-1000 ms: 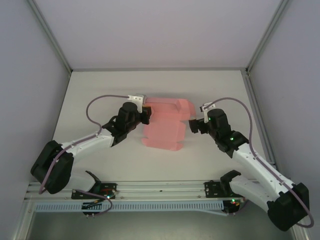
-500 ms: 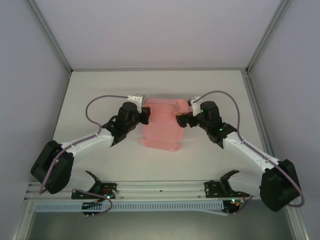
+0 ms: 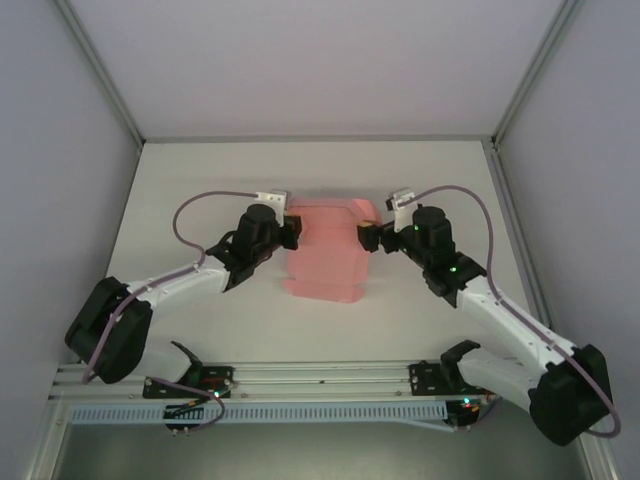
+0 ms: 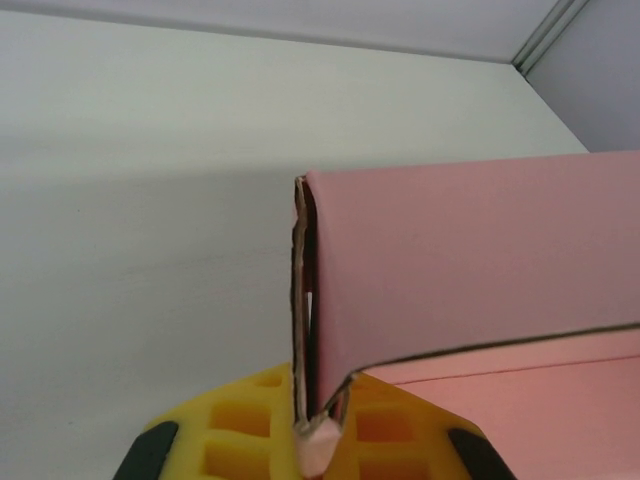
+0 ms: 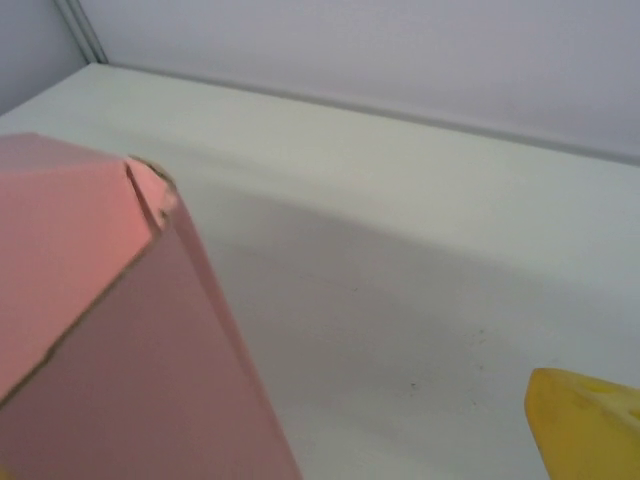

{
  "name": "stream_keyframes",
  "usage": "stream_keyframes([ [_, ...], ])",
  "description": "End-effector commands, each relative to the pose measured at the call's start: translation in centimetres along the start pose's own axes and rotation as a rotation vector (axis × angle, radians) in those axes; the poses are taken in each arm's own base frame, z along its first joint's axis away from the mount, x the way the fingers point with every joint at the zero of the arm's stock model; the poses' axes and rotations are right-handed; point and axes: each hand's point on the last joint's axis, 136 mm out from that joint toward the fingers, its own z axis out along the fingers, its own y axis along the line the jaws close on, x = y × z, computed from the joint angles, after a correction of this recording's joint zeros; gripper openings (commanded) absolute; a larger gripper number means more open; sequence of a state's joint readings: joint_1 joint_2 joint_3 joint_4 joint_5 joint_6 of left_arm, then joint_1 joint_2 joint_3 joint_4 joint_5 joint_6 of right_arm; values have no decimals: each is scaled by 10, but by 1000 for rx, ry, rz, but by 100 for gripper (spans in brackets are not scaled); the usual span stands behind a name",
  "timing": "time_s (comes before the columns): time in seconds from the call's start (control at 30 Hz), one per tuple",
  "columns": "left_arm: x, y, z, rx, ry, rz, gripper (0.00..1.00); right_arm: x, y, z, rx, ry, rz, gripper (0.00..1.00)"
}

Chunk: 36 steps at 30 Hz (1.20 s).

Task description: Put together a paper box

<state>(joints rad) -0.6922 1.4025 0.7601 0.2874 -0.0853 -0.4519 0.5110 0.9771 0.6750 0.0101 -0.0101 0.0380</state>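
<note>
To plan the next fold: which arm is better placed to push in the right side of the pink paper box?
Probably the right. The right end effector is open beside the right side of the paper box; the left end effector is shut on its left wall.

Left arm [image 3: 170,285] and right arm [image 3: 505,320]: white links, black joints; a purple-grey cable [image 3: 225,192] loops off each wrist; left end effector [image 4: 316,438] with yellow, grid-ribbed fingers [image 4: 240,425].

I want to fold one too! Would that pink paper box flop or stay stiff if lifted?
Probably bendy: the paper box looks like thin card, with one flap folded up along a crease. Likely very light, since the left pincer pinches just one edge. Thin edges might crumple if squeezed.
</note>
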Motion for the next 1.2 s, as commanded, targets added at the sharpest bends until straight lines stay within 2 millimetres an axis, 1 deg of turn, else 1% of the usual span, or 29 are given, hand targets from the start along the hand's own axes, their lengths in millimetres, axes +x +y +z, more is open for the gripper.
stream_keyframes([
  [0.0, -11, 13, -3, -31, -28, -31, 0, -3, -14, -21, 73, -18, 24, 100],
  [0.03, -12, 17, -4, -43, -30, -34, 0, -5, -16, -27, 80, -23, 24, 100],
  [0.1, -14, 24, -7, -70, -34, -24, 0, -9, -29, -36, 122, -14, 56, 100],
  [0.2, -13, 30, -12, -88, -31, -19, 0, -17, -54, -45, 213, -33, 120, 100],
  [0.3, -11, 33, -17, -105, -31, -15, 0, -19, -81, -46, 274, -41, 207, 100],
  [0.37, -11, 30, -19, -85, -30, -6, 0, -18, -88, -38, 225, -16, 252, 100],
  [0.43, -11, 26, -21, -58, -29, -1, 0, -19, -81, -24, 120, 15, 247, 100],
  [0.47, -11, 23, -22, -44, -28, 4, 0, -19, -74, -17, 63, 34, 233, 100],
  [0.5, -10, 21, -22, -32, -24, 7, 0, -19, -63, -11, -14, 55, 209, 100],
  [0.53, -11, 18, -24, -16, -27, 9, 0, -20, -45, -5, -139, 74, 182, 99],
  [0.6, -10, 14, -25, 11, -22, 16, 0, -24, -10, -1, -376, 76, 137, 98],
  [0.63, -11, 12, -26, 22, -25, 15, 0, -24, 3, 1, -461, 82, 138, 98],
  [0.67, -11, 10, -27, 30, -25, 16, 0, -24, 10, 2, -509, 91, 134, 97],
  [0.8, -11, 7, -27, 43, -22, 17, 0, -14, 34, 5, -604, 149, 68, 89],
  [0.9, -11, 7, -25, 42, -19, 16, 0, -3, 58, -2, -703, 182, 9, 84],
  [0.93, -11, 7, -24, 42, -16, 16, 0, 0, 65, -4, -728, 190, -10, 81],
  [0.97, -12, 7, -23, 41, -16, 15, 0, 4, 69, -4, -737, 201, -19, 80],
  [1.07, -12, 6, -21, 41, -13, 12, 0, 8, 68, 3, -688, 212, -27, 80],
  [1.17, -12, 4, -18, 48, -7, 15, 0, 7, 63, 15, -624, 204, -24, 75],
])
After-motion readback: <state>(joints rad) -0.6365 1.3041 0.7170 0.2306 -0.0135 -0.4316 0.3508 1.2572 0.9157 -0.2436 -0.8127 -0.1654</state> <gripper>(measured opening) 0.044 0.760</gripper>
